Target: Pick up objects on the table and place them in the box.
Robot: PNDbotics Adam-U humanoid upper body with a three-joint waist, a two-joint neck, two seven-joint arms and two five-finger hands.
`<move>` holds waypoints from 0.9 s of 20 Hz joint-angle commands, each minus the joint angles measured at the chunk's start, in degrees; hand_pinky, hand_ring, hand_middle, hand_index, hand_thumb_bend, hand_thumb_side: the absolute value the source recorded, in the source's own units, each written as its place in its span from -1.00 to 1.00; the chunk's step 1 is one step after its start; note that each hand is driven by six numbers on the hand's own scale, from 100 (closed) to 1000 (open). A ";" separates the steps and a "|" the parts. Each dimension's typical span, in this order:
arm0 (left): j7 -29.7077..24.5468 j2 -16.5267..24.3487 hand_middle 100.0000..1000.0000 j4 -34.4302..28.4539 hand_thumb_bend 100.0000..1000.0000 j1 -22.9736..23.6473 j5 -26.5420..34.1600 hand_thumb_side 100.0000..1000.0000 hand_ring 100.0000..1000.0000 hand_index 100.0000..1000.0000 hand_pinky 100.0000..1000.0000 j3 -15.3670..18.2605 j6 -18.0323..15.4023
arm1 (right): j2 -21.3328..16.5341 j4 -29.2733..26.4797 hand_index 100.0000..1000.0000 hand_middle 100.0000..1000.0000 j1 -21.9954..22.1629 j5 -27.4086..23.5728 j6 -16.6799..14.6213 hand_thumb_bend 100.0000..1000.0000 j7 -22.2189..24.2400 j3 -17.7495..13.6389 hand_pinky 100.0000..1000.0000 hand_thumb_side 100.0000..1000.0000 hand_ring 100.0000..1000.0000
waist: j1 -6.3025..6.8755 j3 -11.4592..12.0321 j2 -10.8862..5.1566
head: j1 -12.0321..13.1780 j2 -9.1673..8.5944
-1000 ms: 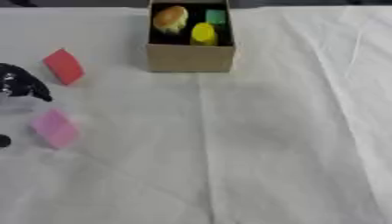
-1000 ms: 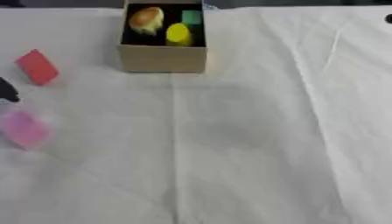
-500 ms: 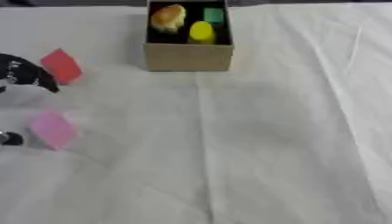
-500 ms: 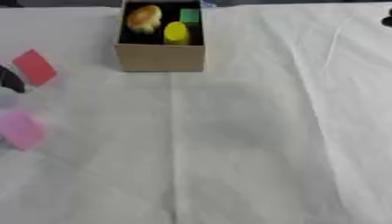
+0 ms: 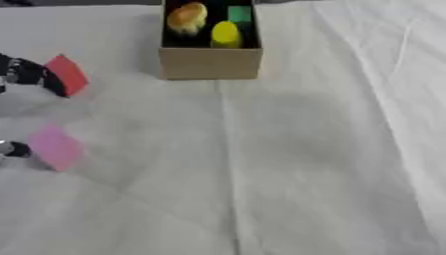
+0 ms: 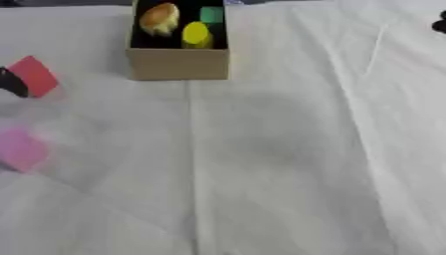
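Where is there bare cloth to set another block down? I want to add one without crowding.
The wide stretch in front of and right of the box is bare. It is crowded at the left edge, where the red block, pink block and left hand sit.

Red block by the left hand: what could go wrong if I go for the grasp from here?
The left hand sits at the view's left edge, open and not yet holding the red block; it might slip. The pink block lies close below and could get knocked. The box already holds a yellow piece, a green piece and a brownish piece, so space is tight.
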 commanded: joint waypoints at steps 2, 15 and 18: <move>-5.58 1.53 0.66 0.04 0.11 -0.41 -0.10 -0.74 0.76 0.73 0.86 0.70 -4.09 | -0.75 -1.15 0.48 0.16 -0.37 -0.70 0.13 -1.00 -0.40 -0.82 0.41 0.35 0.23 | 0.15 0.00 -0.89 | -0.28 -0.28; -8.74 0.84 0.60 0.76 0.11 -0.54 1.45 -0.67 0.72 0.71 0.84 -0.56 -3.52 | 0.28 -1.15 0.47 0.16 -0.23 -1.42 0.65 -1.00 -0.29 -1.08 0.41 0.35 0.23 | 0.12 -0.13 -0.77 | -0.27 -0.54; -9.32 0.71 0.61 1.32 0.13 -0.56 0.40 -0.68 0.72 0.72 0.83 -0.87 -3.39 | 0.60 -1.15 0.47 0.16 0.04 -1.51 0.45 -1.00 -0.23 -1.08 0.41 0.35 0.23 | 0.08 -0.19 -0.73 | -0.20 -0.71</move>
